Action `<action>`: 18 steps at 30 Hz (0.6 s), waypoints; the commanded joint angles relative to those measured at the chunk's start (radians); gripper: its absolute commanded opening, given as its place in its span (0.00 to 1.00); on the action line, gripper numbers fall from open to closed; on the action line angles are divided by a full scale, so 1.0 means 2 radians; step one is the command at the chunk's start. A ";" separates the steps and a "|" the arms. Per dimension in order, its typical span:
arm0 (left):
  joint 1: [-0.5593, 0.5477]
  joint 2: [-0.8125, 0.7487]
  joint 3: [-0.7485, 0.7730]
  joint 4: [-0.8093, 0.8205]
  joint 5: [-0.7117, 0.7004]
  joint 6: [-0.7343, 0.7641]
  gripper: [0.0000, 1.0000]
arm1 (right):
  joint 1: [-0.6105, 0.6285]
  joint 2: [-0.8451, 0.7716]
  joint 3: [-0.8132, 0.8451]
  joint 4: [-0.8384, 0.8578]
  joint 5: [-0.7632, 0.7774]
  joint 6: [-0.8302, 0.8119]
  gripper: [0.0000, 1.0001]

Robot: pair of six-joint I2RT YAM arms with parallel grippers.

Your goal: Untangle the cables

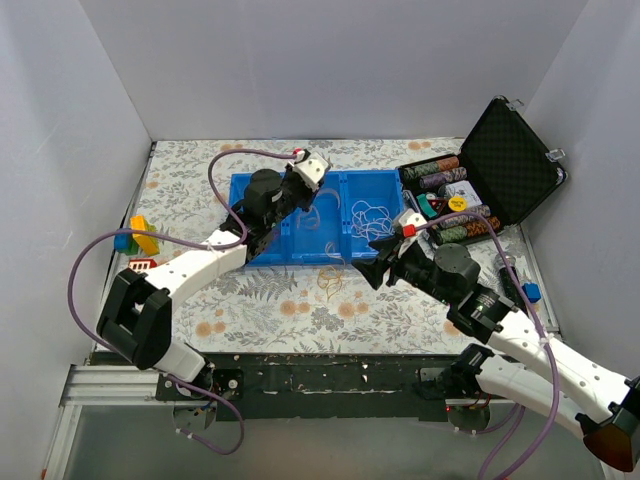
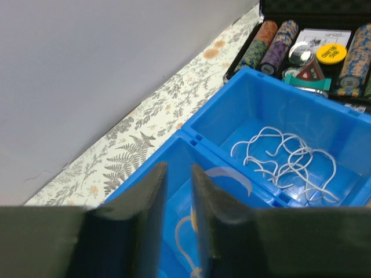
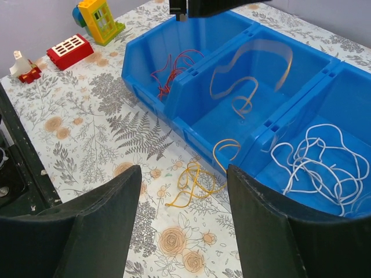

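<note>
**Cables (image 3: 191, 180) nearly sorted, the yellow one lagging**

We are holding the right gripper (image 3: 182, 174) spread wide and empty above the yellow cable (image 3: 194, 184), which is lying on the table (image 3: 87, 116) just before the blue bin (image 3: 174, 110). The left gripper (image 2: 178, 179) is hanging over the middle compartment, fingers parted by a slit, pinching nothing visible. The red cable (image 3: 171, 69), orange cable (image 3: 243, 98) and white cable (image 3: 313, 162) are sitting in separate compartments. We are worrying about the yellow loop at the bin's lip — if it is catching the orange, a lift could be dragging it out.
</note>
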 commanded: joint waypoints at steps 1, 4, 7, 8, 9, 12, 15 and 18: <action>0.001 0.008 0.033 -0.027 -0.001 0.007 0.38 | -0.003 0.009 -0.004 0.021 -0.005 0.009 0.70; 0.001 0.005 0.044 -0.031 -0.008 0.009 0.54 | -0.002 0.016 -0.005 0.020 -0.003 0.009 0.71; 0.002 -0.002 0.048 -0.031 -0.020 0.013 0.55 | -0.003 0.019 -0.008 0.021 -0.009 0.011 0.71; 0.003 -0.005 0.049 -0.031 -0.024 0.016 0.54 | -0.002 0.024 -0.009 0.021 -0.013 0.010 0.72; 0.003 -0.008 0.052 -0.032 -0.032 0.016 0.54 | -0.003 0.028 -0.010 0.023 -0.018 0.011 0.72; 0.012 -0.016 0.074 -0.046 -0.054 -0.003 0.55 | -0.002 0.056 -0.016 0.029 -0.034 0.013 0.73; 0.033 -0.033 0.101 -0.076 -0.054 -0.033 0.65 | -0.003 0.098 -0.031 0.052 -0.038 0.022 0.78; 0.050 -0.067 0.097 -0.102 -0.043 -0.038 0.83 | -0.003 0.143 -0.045 0.082 -0.020 0.030 0.81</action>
